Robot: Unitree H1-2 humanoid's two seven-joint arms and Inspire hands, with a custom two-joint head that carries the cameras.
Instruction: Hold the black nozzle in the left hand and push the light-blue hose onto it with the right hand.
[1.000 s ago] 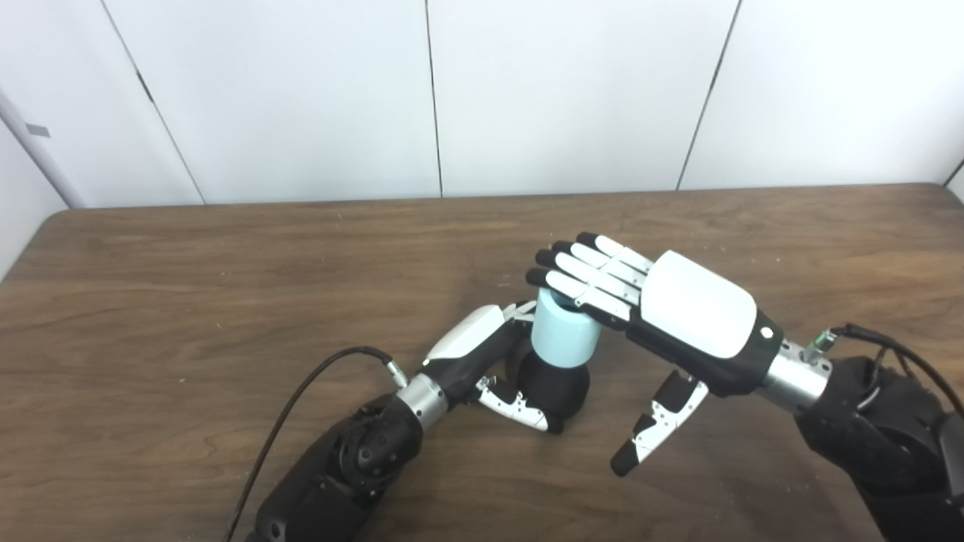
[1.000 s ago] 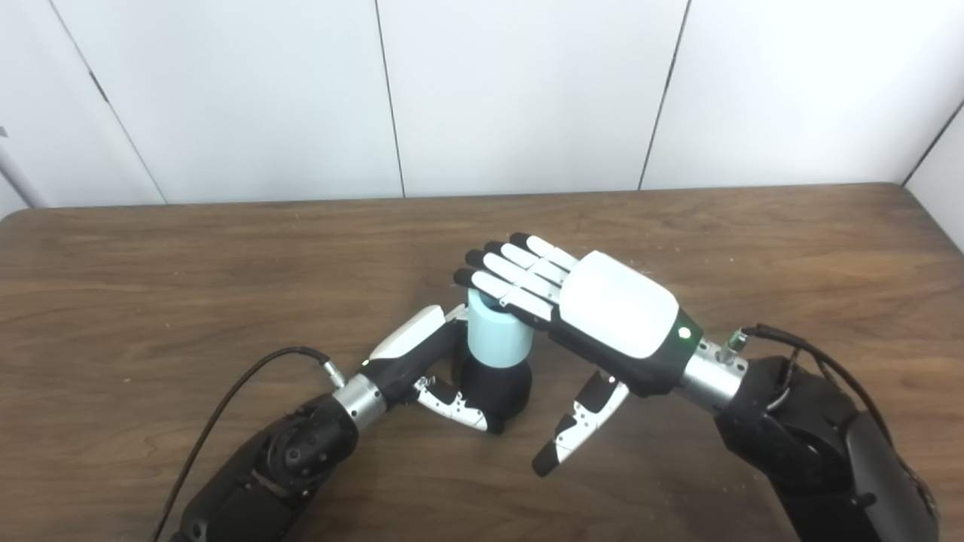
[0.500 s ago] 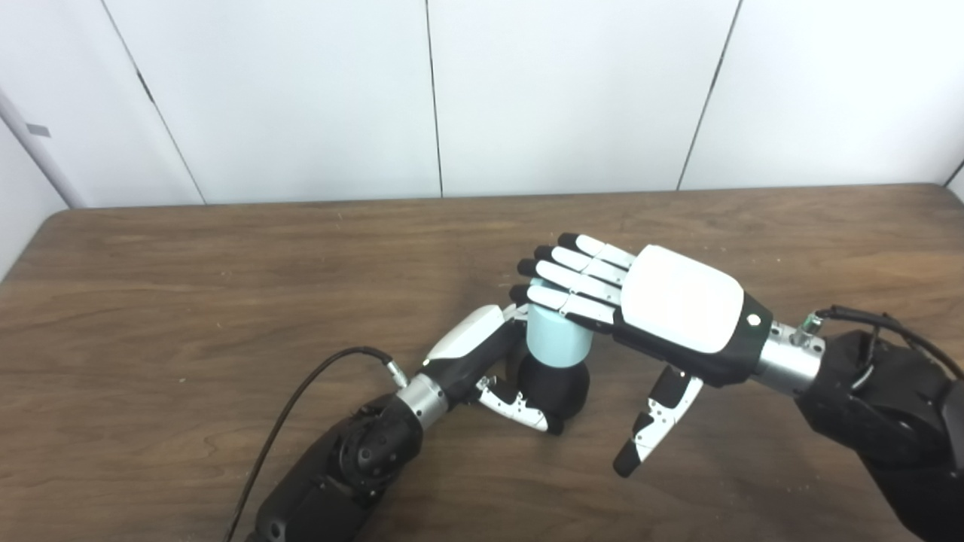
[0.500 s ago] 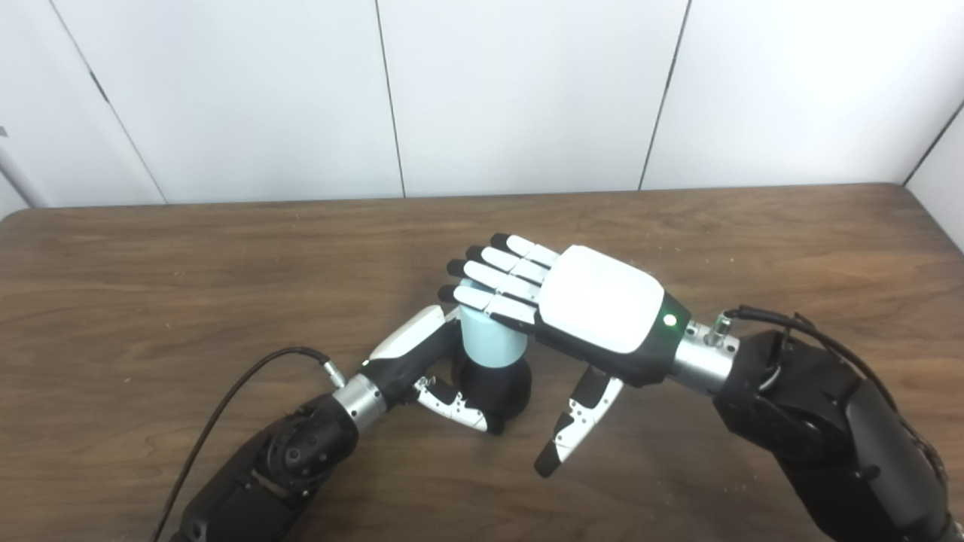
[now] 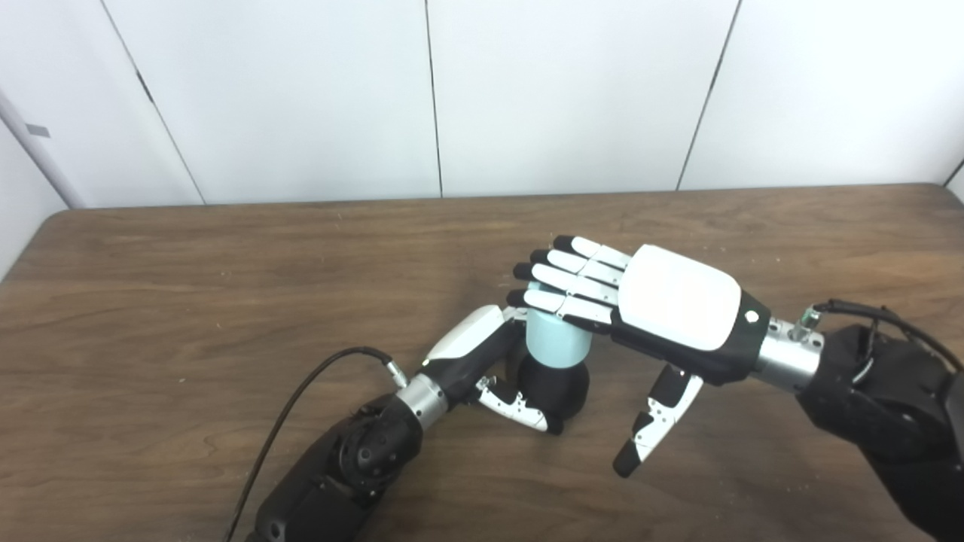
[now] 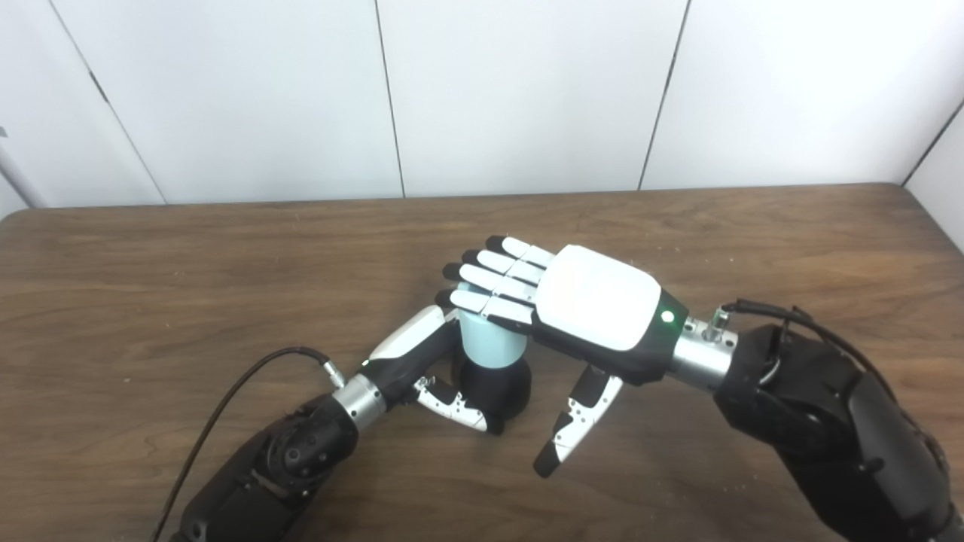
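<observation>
The left hand (image 5: 482, 354) grips the nozzle (image 5: 556, 388) upright on the counter (image 5: 188, 301), hose (image 5: 557, 339) on top. The right hand (image 5: 663, 312), fingers (image 5: 561, 282) flat and open, should press straight down, not sideways.

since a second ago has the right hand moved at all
Yes. The right hand has shifted left and slightly down, pressing the light-blue hose lower.

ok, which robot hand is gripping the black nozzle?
The left robot hand, wrapped around the black nozzle. The right robot hand lies flat, fingers straight, atop the light-blue hose.
</observation>
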